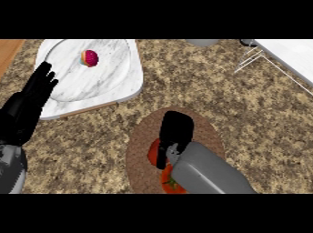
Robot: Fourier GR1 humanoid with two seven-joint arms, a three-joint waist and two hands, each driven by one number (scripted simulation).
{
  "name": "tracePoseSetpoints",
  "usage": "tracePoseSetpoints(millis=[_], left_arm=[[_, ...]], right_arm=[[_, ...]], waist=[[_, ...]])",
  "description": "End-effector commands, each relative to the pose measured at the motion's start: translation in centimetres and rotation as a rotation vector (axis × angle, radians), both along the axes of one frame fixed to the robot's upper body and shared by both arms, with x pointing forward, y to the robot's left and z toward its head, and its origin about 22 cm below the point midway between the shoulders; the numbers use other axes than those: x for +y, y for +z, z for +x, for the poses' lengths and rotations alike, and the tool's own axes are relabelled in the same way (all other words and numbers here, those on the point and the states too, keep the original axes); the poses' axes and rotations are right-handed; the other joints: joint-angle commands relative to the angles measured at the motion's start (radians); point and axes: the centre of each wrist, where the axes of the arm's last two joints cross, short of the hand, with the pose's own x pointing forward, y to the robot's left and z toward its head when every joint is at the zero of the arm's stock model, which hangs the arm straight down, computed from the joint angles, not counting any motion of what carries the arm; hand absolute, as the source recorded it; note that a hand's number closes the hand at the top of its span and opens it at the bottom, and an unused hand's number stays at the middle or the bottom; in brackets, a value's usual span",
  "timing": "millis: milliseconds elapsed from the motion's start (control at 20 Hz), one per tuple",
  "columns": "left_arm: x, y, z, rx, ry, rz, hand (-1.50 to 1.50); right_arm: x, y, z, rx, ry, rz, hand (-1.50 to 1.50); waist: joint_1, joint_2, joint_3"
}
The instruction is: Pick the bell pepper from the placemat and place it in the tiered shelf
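**Our right hand sits over the pepper; the shelf waits at two o'clock**

We find the bell pepper (167, 175) on the placemat (209, 132), a brown oval mat low in the middle of the counter (206, 82). Only slivers of red show: one at the hand's nine o'clock side, another beneath the wrist with a bit of green stem. Its long axis seems to run from twelve to six o'clock, though most of it is hidden, so we cannot be sure.

Our right hand (175, 131) lies directly above the pepper, fingers pointing to twelve o'clock and bent down over it. Whether they already clasp the pepper we cannot tell; the hand's own back hides the contact. It is plainly the nearer hand.

Our left hand (37, 88) rests with fingers straight and relaxed at nine o'clock, over the edge of a white marble tray (122, 88), well apart from the pepper. On the tray lies a plate (108, 59) holding a small pink and yellow item (89, 58).

The tiered shelf (300, 57), white with wire legs, stands at about two o'clock from the pepper, well apart; nothing shows on its visible tier. We judge the carry will run up and to the right.
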Motion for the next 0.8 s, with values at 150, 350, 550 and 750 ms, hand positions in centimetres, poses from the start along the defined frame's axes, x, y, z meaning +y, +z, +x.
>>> tracePoseSetpoints(millis=[150, 350, 550, 750], left_arm=[[-0.1, -0.3, 0.4, 0.055, 0.03, -0.067, 0.0], [0.8, -1.1, 0.1, 0.043, 0.066, -0.064, 0.0], [1.1, -2.1, -0.7, 0.059, 0.086, -0.073, 0.0], [1.0, -1.4, -0.6, 0.049, 0.098, -0.075, 0.0]], right_arm=[[-0.3, -1.0, -5.8, -0.049, 0.414, 0.039, 1.5], [-2.1, -0.3, -10.8, -0.082, 0.689, 0.171, 1.5], [-4.3, 4.5, -13.3, -0.237, 0.668, 0.349, 1.5], [-6.7, 9.7, -14.2, -0.461, 0.581, 0.587, 1.5]], waist=[[-0.03, 0.016, -0.027], [-0.057, 0.014, -0.028], [-0.067, 0.012, -0.028], [-0.081, 0.013, -0.027]])
